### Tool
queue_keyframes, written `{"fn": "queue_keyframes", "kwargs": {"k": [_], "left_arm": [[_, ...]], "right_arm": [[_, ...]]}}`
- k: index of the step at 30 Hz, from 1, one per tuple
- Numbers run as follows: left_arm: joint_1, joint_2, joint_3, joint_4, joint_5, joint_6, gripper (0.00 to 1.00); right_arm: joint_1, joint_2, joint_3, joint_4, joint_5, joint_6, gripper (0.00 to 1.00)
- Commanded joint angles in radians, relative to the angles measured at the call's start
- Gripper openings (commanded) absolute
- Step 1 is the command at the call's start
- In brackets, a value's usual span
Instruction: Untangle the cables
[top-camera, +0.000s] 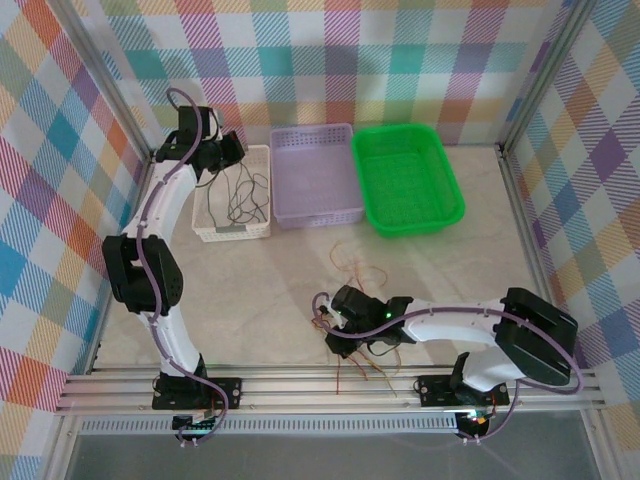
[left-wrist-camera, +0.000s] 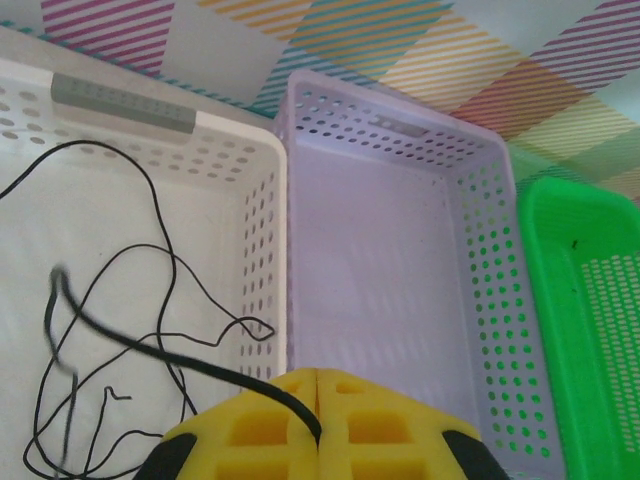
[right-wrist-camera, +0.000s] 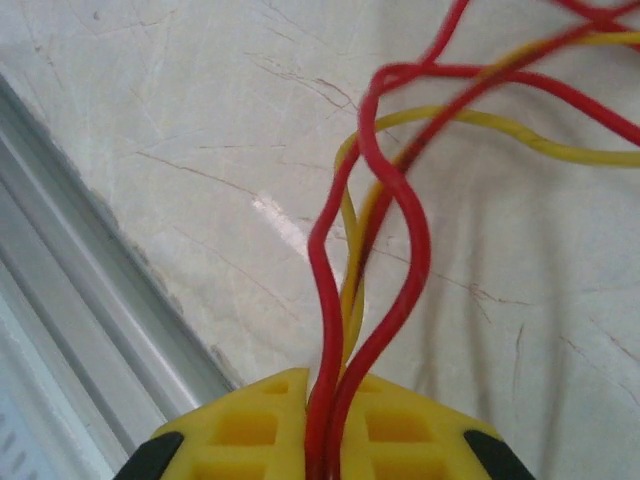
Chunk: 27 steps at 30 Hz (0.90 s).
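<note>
Red and yellow cables (right-wrist-camera: 322, 300), clamped in the right gripper (right-wrist-camera: 320, 420), may knot tighter ahead if pulled; left gripper (left-wrist-camera: 317, 400) pinches black cable (left-wrist-camera: 140, 345).

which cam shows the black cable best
Left wrist: the black cable loops large across the white basket and runs into the shut left end effector. Top external shows it as thin faint loops in that basket.
</note>
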Motion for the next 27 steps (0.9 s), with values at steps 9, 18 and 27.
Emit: {"fn": "queue_keyframes", "kwargs": {"k": [9,18,27], "left_arm": [[0.015,0.070,-0.014,0.001,-0.021,-0.001,0.01],[0.015,0.119,-0.019,-0.012,-0.044,-0.005,0.15],[0.016,0.129,-0.013,-0.034,-0.049,-0.013,0.38]], "right_arm": [[0.005,-0.375,0.075,-0.068,0.004,-0.103,0.02],[0.005,-0.578,0.079,-0.108,-0.010,-0.106,0.00],[0.005,-0.715,0.045,-0.084,-0.014,-0.086,0.00]]}}
